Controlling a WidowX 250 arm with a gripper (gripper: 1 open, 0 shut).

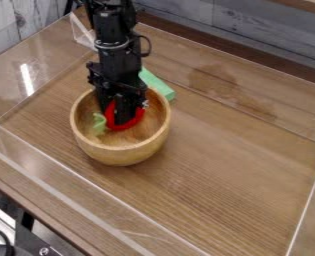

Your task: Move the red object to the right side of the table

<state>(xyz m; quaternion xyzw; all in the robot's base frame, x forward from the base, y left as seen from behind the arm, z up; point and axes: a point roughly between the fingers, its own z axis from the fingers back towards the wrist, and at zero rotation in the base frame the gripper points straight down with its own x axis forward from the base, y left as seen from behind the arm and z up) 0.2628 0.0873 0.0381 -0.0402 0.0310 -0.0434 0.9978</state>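
Note:
The red object (129, 115), a small round toy fruit with a pale green leafy bit, lies inside the round light-wood bowl (120, 144) on the left half of the table (227, 170). My black gripper (120, 109) reaches straight down into the bowl. Its fingers are closed tight against the red fruit, which shows on both sides of them. Part of the fruit is hidden behind the fingers.
A flat green rectangular block (157, 87) lies just behind the bowl, partly hidden by the arm. Low clear acrylic walls (307, 215) edge the tabletop. Bare wood stretches to the right of the bowl.

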